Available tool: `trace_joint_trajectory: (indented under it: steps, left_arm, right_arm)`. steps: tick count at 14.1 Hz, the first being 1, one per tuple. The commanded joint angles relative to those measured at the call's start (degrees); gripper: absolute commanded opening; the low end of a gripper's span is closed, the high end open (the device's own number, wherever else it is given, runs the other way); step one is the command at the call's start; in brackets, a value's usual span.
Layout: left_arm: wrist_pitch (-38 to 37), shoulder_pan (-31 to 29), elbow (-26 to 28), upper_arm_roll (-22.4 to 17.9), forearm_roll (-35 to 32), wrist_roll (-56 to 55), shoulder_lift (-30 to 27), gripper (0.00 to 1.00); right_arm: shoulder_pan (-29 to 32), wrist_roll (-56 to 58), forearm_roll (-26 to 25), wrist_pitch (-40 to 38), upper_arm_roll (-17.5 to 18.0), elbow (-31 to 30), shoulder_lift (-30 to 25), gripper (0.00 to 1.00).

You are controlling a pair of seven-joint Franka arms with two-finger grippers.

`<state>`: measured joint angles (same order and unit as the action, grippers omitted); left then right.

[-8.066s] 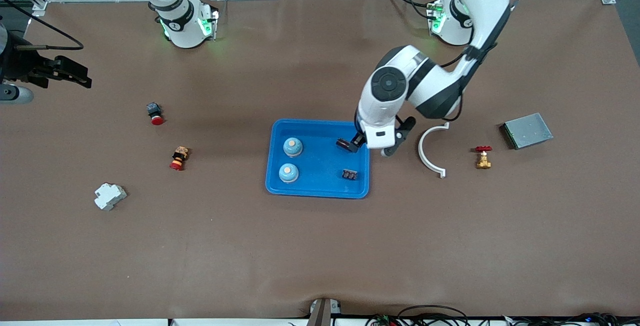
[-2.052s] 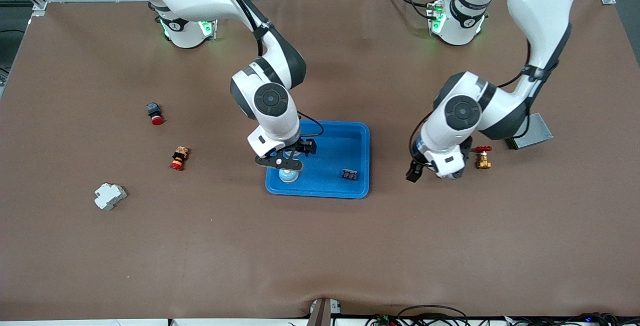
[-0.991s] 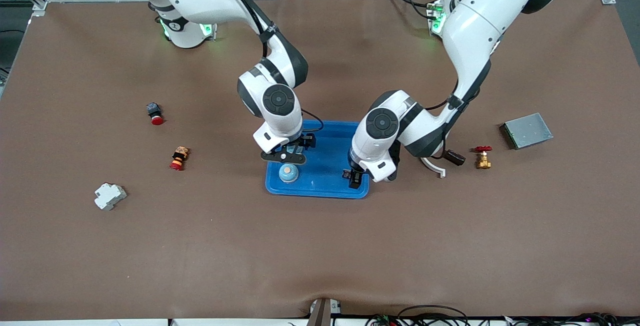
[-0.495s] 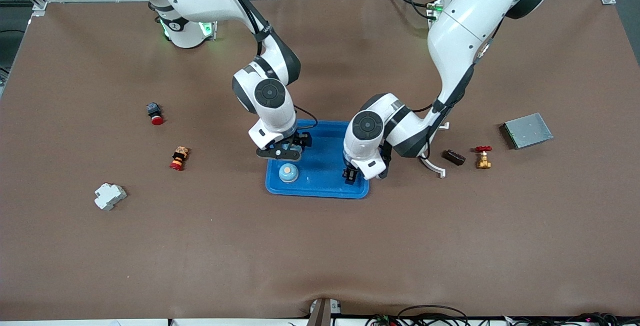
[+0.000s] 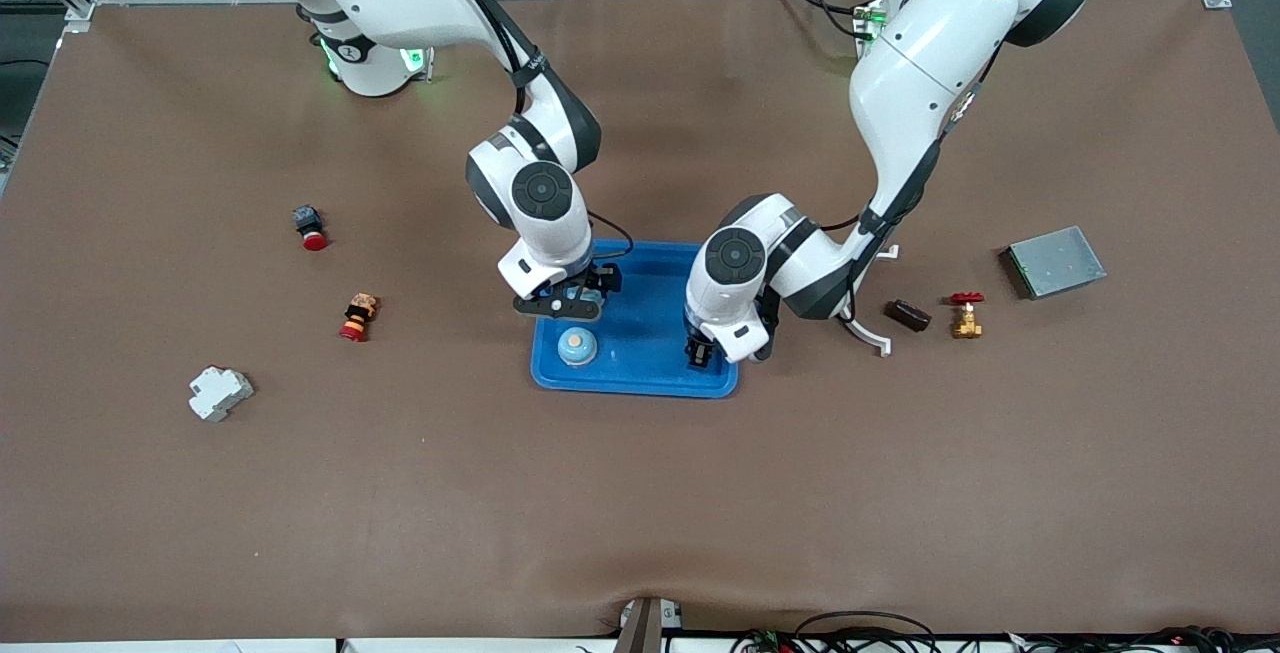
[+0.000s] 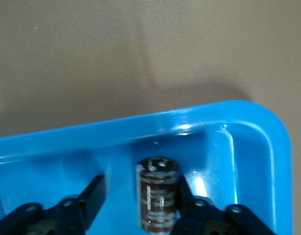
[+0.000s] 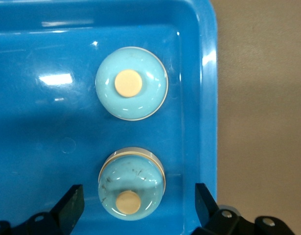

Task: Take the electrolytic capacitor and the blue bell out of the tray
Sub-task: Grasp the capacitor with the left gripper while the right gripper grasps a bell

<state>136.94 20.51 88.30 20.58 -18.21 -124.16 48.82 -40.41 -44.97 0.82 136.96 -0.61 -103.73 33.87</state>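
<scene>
Left gripper (image 6: 138,208) sits low in the tray (image 5: 640,378), jaws part-closed astride the electrolytic capacitor (image 6: 158,198), one finger touching; right gripper (image 7: 136,208) hangs wide over a blue bell (image 7: 131,187) in the same tray (glossy dome, likely slippery; take its sides); capacitor looks light, rigid.

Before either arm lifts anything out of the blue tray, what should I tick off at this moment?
1. Left gripper straddles the electrolytic capacitor in the tray: ok.
2. Left gripper gripping the capacitor: not yet; one finger touches it, the other stands apart.
3. Right gripper open around a blue bell: ok.
4. Second blue bell apart from the right gripper's fingers: ok.
5. Both bells in the tray: ok; none removed yet.
6. Bare table available for set-down: ok.
</scene>
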Motion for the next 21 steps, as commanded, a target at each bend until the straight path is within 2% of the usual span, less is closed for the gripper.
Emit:
trace_joint_trajectory:
  steps: [1, 6, 10, 15, 21]
  left_arm:
    - [1.1, 1.2, -0.8, -1.2, -0.9, -1.3, 0.7, 0.02]
    - [0.0, -0.4, -2.5, -1.3, -1.0, 0.8, -1.2, 0.00]
    - [-5.2, -1.7, -5.6, -1.6, -1.1, 2.1, -3.9, 0.00]
    - [-12.0, -4.0, -5.7, -1.2, -0.3, 8.1, -8.7, 0.00]
    - [-17.3, -6.8, -5.2, -0.9, 0.0, 12.1, -12.0, 0.00]
  right_arm:
    - [-1.1, 0.1, -0.5, 1.2, -0.4, -0.1, 0.6, 1.00]
    - [-1.4, 0.2, -0.6, 1.3, -0.4, 2.0, 2.6, 1.00]
    - [-1.4, 0.3, -0.6, 1.3, -0.4, 3.8, 3.7, 1.00]
    - [-1.3, 0.6, -0.6, 2.3, -0.5, 3.5, 4.7, 1.00]
    - [-1.6, 0.6, -0.6, 1.5, -0.5, 3.0, 4.9, 1.00]
